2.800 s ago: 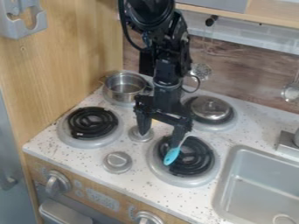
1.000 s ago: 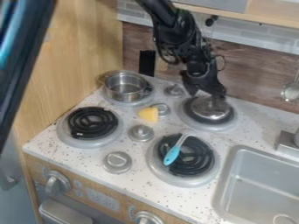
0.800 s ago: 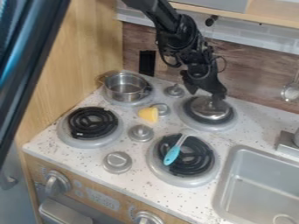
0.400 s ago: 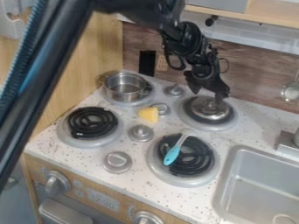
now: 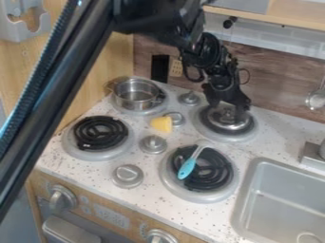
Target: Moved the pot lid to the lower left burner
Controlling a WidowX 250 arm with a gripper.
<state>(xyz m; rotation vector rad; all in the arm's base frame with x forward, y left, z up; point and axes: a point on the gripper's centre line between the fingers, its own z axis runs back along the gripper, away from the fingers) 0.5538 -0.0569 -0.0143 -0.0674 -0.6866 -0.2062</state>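
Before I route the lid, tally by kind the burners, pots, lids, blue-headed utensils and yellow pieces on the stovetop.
Burners: 4
Pot: 1
Lid: 1
Blue-headed utensil: 1
Yellow piece: 1
Total: 8

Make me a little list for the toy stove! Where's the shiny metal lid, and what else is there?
lid: round silver metal pot lid, on the upper right burner
gripper: black two-finger gripper, open, at the lid
goal: black-coiled lower left burner, lid not there yet
pot: silver metal pot, on the upper left burner
blue: light-blue utensil, lying on the lower right burner
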